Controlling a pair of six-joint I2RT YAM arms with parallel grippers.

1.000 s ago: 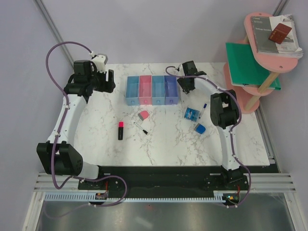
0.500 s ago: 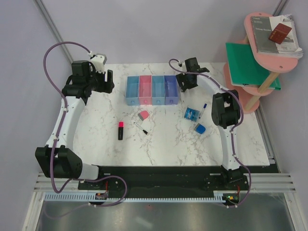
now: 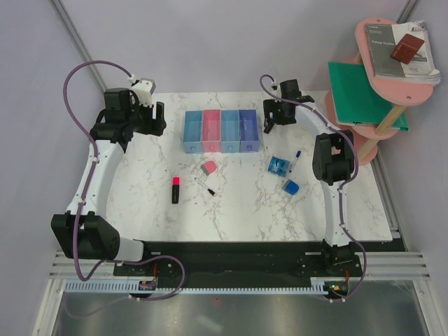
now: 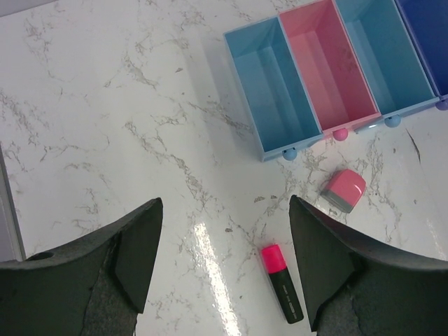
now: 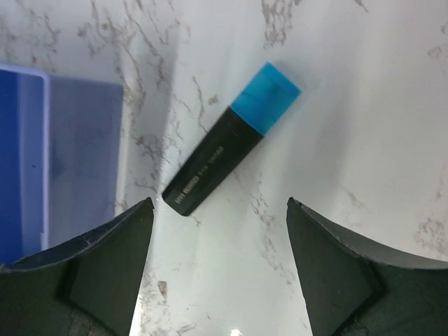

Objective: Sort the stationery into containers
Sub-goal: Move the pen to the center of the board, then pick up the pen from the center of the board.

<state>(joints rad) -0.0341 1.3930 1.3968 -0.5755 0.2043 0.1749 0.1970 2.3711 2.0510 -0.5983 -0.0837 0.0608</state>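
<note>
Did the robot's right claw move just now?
Yes. The right gripper mostly turned, its fingers staying near the purple-blue bin.

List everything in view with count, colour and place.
table: one, white marble
bins: four, blue, pink, blue, purple-blue, far centre
eraser: one, pink-grey, near bins
pink-capped highlighter: one, black, left of eraser
pen: one, black, by eraser
blocks: two, blue, right of centre
marker: one, white, blue-capped, by blocks
blue-capped highlighter: one, black, right of bins
shelf: one, pink, far right
books: stack, grey, shelf top
folder: one, green, on shelf
left gripper: open, far left
right gripper: open, above blue-capped highlighter
</note>
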